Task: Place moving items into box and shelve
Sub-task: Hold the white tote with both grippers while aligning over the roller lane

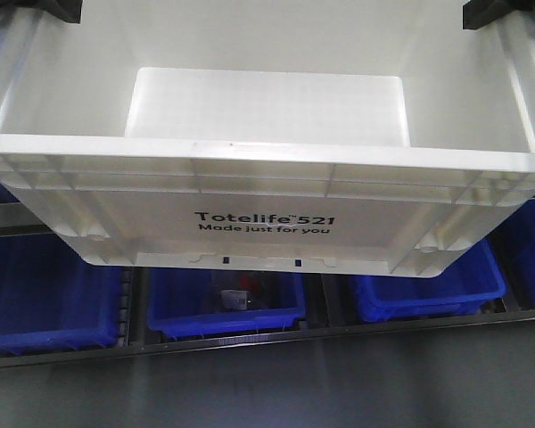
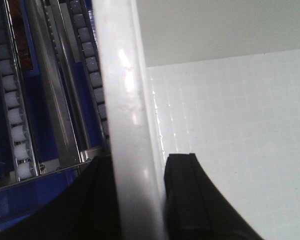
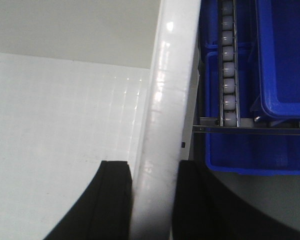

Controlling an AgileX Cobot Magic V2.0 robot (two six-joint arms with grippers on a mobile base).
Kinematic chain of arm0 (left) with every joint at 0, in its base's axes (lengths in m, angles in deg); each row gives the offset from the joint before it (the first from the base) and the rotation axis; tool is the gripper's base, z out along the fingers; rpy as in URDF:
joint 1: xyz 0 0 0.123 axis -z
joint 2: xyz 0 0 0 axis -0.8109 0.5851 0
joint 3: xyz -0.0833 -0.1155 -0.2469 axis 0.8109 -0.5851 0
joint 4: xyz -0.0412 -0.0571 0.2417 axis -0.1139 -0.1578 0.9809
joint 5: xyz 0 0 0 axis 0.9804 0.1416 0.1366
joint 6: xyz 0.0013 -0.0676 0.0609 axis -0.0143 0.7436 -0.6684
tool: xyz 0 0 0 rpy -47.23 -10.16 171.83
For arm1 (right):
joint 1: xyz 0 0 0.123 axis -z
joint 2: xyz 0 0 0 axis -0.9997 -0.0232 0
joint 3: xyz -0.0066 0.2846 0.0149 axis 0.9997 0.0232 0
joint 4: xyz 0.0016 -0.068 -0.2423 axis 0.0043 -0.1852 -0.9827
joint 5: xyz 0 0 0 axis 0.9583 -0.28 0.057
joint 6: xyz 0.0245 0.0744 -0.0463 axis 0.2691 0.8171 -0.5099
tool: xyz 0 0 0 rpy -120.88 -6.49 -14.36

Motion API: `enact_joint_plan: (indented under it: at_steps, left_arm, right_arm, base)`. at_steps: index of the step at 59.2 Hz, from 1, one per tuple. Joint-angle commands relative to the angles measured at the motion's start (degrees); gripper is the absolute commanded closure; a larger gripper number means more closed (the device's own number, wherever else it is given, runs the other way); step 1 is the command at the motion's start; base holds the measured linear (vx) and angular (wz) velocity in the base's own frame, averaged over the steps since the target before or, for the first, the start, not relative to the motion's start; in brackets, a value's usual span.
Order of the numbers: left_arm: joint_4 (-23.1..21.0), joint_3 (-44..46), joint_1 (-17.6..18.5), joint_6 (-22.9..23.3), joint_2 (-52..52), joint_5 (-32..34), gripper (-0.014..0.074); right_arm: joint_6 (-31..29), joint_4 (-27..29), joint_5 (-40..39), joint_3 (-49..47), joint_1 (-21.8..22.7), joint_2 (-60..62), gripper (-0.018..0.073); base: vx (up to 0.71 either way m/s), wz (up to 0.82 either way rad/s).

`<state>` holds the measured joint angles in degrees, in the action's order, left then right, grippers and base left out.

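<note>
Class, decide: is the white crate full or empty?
Empty, as far as visible: the crate shows only bare white floor in every view, no items.

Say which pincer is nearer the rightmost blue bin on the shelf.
Right. The right pincer clamps the crate's right rim, near that bin; the left pincer clamps the opposite rim, across the crate from it.

Only legible txt: black print on outer side wall of white box, below ribbed rim, front-facing view. Top line, bold, larger: "Totelife 521", w/ tiny mark btwn name & no., too small to read. 2nd line, smaller, directly under: "Made just for you". Both lines centred on wall.
</note>
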<state>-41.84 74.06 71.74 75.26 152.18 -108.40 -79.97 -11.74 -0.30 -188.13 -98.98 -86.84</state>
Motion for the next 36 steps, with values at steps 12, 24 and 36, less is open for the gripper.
enact_joint_plan:
  at_steps: [12,24,36]
  left_arm:
    - [4.57,2.22,-0.39,-0.57,-3.14,5.94,0.0594]
    - [4.57,2.22,-0.39,-0.57,-3.14,5.94,0.0594]
    - [4.57,2.22,-0.39,-0.57,-3.14,5.94,0.0594]
  right_arm:
    - [-0.82,-3.08,-6.45,-2.34,0.59,2.63,0.0564]
    - [-0.82,-3.08,-6.45,-2.34,0.59,2.63,0.0564]
    - [-0.82,-3.08,-6.45,-2.34,0.59,2.63,0.0564]
  base:
    - [0.11,0.06]
    - [0.12,0.02]
    - [0.07,0.02]
